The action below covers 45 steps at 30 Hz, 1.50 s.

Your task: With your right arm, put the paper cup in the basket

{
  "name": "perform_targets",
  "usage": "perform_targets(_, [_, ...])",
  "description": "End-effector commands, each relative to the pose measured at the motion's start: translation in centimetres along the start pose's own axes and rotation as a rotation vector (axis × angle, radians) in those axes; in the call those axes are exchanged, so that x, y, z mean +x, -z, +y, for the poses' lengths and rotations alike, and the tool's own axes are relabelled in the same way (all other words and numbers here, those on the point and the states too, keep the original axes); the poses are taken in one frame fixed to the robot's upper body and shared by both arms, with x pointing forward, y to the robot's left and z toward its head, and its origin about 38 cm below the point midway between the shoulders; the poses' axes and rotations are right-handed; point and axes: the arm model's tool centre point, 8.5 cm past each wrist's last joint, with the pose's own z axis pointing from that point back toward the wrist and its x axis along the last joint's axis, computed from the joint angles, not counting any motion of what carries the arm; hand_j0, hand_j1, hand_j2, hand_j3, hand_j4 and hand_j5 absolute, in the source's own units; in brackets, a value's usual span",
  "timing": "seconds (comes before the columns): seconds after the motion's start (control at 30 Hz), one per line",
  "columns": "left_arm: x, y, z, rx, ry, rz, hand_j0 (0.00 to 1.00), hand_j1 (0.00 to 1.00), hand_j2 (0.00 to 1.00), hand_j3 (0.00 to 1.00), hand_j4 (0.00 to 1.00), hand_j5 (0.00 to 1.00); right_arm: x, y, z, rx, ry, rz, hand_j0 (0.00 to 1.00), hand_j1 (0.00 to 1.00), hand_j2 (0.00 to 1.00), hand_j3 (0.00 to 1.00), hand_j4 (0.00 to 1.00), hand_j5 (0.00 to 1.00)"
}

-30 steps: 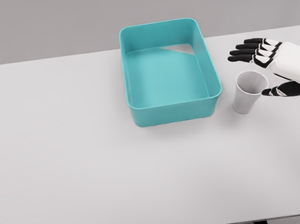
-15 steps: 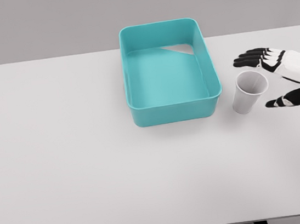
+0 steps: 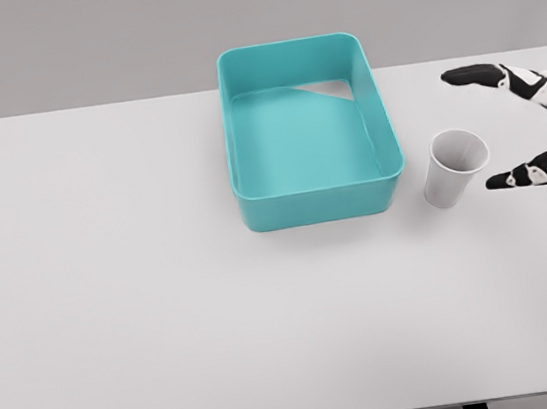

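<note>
Grey wall behind, white table [image 3: 166,309] filling most of my view. Landmark: teal basket [image 3: 309,129], set at the table's far middle, empty as far as I can see, with a pale patch on its inner far-right corner.

Paper cup [image 3: 453,168] stands upright just to the right of the basket, mouth up, close to the basket's near right corner but not touching it.

Right hand [image 3: 535,125] enters from the right edge, right of the cup and clear of it. It is spread wide: fingers [image 3: 473,74] reach out above and behind the cup, thumb [image 3: 517,175] on the near side, nothing held. Left arm not visible.

Risks as I judge them:
- Cup is light; a thumb or finger bumping it first could tip it or shove it against the basket wall.
- Closing too hard could crush the paper.
- Lifting too low could clip the basket rim on the way over.
</note>
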Motion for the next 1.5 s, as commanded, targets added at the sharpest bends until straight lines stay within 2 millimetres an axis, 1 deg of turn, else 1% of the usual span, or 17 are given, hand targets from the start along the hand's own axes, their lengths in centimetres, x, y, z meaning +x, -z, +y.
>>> perform_targets(0.0, [0.0,0.0,0.0,0.0,-0.001,0.0,1.0,1.0,1.0,1.0,1.0,1.0,-0.6,0.2,0.2,-0.029,0.089,0.022,1.0,1.0,1.0,1.0,1.0,1.0])
perform_targets(0.13, [0.0,0.0,0.0,0.0,-0.001,0.0,1.0,1.0,1.0,1.0,1.0,1.0,-1.7,0.0,0.4,-0.027,0.167,0.125,1.0,1.0,1.0,1.0,1.0,1.0])
perform_targets(0.2, [0.0,0.0,0.0,0.0,-0.001,0.0,1.0,1.0,1.0,1.0,1.0,1.0,-2.8,-0.2,0.4,-0.031,0.241,0.226,1.0,1.0,1.0,1.0,1.0,1.0])
perform_targets(0.23, [0.0,0.0,0.0,0.0,-0.001,0.0,1.0,1.0,1.0,1.0,1.0,1.0,-3.0,-0.5,-0.1,-0.064,0.276,0.247,1.0,1.0,1.0,1.0,1.0,1.0])
perform_targets(0.3, [0.0,0.0,0.0,0.0,-0.001,0.0,1.0,1.0,1.0,1.0,1.0,1.0,-3.8,-0.9,-0.5,-0.191,0.405,0.277,1.0,1.0,1.0,1.0,1.0,1.0])
perform_targets(0.33, [0.0,0.0,0.0,0.0,-0.001,0.0,1.0,1.0,1.0,1.0,1.0,1.0,-4.1,-1.2,-0.7,-0.232,0.442,0.294,1.0,1.0,1.0,1.0,1.0,1.0])
perform_targets(0.53, [0.0,0.0,0.0,0.0,0.001,0.0,1.0,1.0,1.0,1.0,1.0,1.0,-4.9,-1.4,0.7,-0.207,0.492,0.356,1.0,1.0,1.0,1.0,1.0,1.0])
perform_targets(0.67, [0.0,0.0,0.0,0.0,-0.001,0.0,1.0,1.0,1.0,1.0,1.0,1.0,-5.5,-2.2,2.2,-0.194,0.521,0.39,1.0,1.0,1.0,1.0,1.0,1.0])
perform_targets(0.73, [0.0,0.0,0.0,0.0,0.001,0.0,1.0,1.0,1.0,1.0,1.0,1.0,-5.6,-2.3,2.4,-0.195,0.528,0.392,1.0,1.0,1.0,1.0,1.0,1.0])
perform_targets(0.87, [0.0,0.0,0.0,0.0,0.001,0.0,1.0,1.0,1.0,1.0,1.0,1.0,-6.9,-3.3,3.0,-0.214,0.557,0.423,1.0,1.0,1.0,1.0,1.0,1.0])
perform_targets(0.9, [0.0,0.0,0.0,0.0,0.001,0.0,1.0,1.0,1.0,1.0,1.0,1.0,-7.3,-3.1,3.8,-0.217,0.579,0.422,1.0,1.0,1.0,1.0,1.0,1.0])
perform_targets(0.97, [0.0,0.0,0.0,0.0,-0.001,0.0,1.0,1.0,1.0,1.0,1.0,1.0,-7.9,-3.2,4.3,-0.23,0.601,0.427,1.0,1.0,1.0,1.0,1.0,1.0])
perform_targets(1.03, [0.0,0.0,0.0,0.0,-0.001,0.0,1.0,1.0,1.0,1.0,1.0,1.0,-8.7,-3.4,5.3,-0.256,0.641,0.43,1.0,1.0,1.0,1.0,1.0,1.0])
perform_targets(1.17, [0.0,0.0,0.0,0.0,-0.001,0.0,1.0,1.0,1.0,1.0,1.0,1.0,-9.2,-3.6,5.8,-0.265,0.658,0.436,1.0,1.0,1.0,1.0,1.0,1.0])
perform_targets(1.27, [0.0,0.0,0.0,0.0,0.001,0.0,1.0,1.0,1.0,1.0,1.0,1.0,-9.8,-4.0,6.1,-0.277,0.675,0.451,1.0,1.0,1.0,1.0,1.0,1.0])
perform_targets(1.47, [0.0,0.0,0.0,0.0,-0.001,0.0,1.0,1.0,1.0,1.0,1.0,1.0,-10.4,-4.3,6.3,-0.301,0.684,0.449,1.0,1.0,1.0,1.0,1.0,1.0])
